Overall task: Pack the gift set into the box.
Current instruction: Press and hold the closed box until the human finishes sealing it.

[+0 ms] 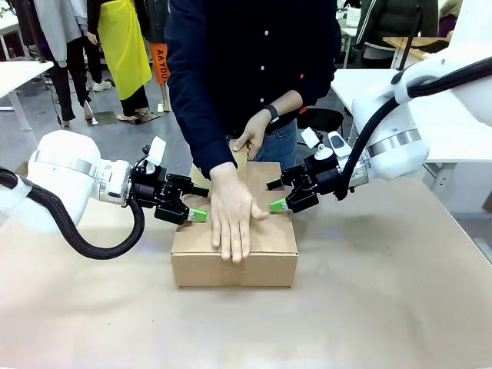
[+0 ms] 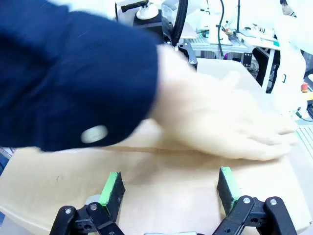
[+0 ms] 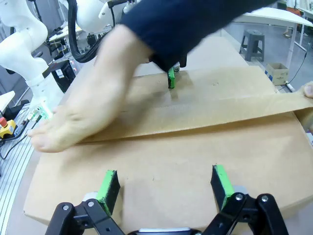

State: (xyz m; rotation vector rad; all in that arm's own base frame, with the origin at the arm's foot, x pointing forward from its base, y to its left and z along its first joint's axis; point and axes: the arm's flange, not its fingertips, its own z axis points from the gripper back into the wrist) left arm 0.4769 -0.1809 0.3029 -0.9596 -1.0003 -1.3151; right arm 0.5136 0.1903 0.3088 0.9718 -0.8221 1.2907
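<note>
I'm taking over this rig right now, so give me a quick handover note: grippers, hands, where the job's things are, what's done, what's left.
Left gripper: open, pads resting on the box's left top flap.
Right gripper: open, pads on the right top flap.
Box: mid-table, flaps folded shut.
Person: one hand flat on the top along the seam, smoothing a strip of brown tape; the other hand holds the tape at the far edge.
Done: box closed; contents hidden.
Left: finish the taping, then lift both grippers away.
</note>
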